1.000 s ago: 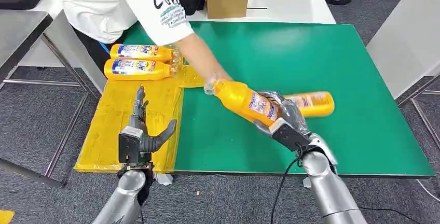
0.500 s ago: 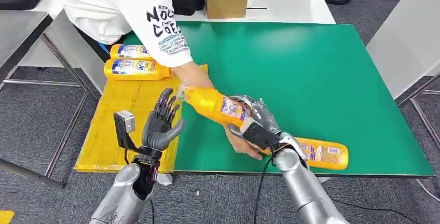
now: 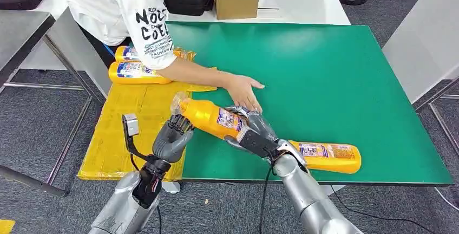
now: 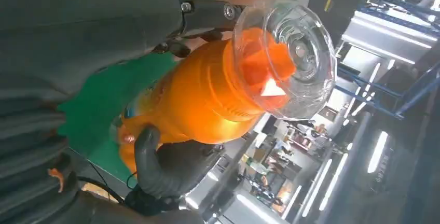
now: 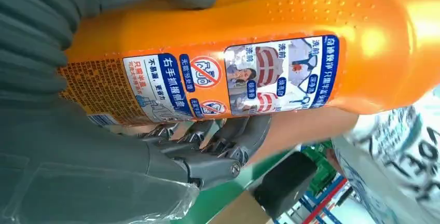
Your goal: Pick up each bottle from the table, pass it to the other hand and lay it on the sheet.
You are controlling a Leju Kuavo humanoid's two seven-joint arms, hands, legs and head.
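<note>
Our right hand [image 3: 254,134] grips an orange bottle [image 3: 211,117], its clear cap meeting our left hand [image 3: 172,136] above the green table [image 3: 325,71].

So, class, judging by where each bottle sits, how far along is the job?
Done: two bottles lie on the yellow sheet. In hand: the right hand holds an orange bottle out to the left hand, which touches its capped end. Left: finish that pass, lay it down, then fetch the last bottle from the green table.
</note>
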